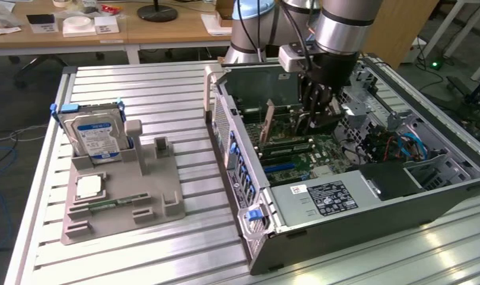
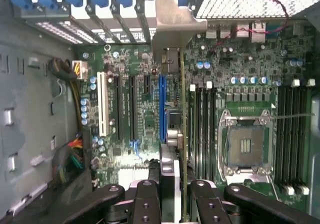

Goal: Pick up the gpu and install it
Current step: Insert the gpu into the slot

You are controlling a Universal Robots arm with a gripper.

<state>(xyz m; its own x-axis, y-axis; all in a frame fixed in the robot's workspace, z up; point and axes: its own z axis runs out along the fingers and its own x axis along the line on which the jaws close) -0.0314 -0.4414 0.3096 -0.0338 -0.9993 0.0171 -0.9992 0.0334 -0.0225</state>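
Now the gripper (image 2: 173, 191) is clamped on the gpu (image 2: 173, 29), holding it edge-on over the motherboard (image 2: 135, 109), just beside the motherboard's 1 blue slot (image 2: 161, 104), silver bracket toward its rear edge.

So the arm (image 1: 339, 24) is a chunky silver tube with a black band, pale blue joint cap (image 1: 251, 9), black cable (image 1: 303, 29), whitish wrist box (image 1: 291, 57). The gripper (image 2: 174, 186) is all black linkages with round pins.
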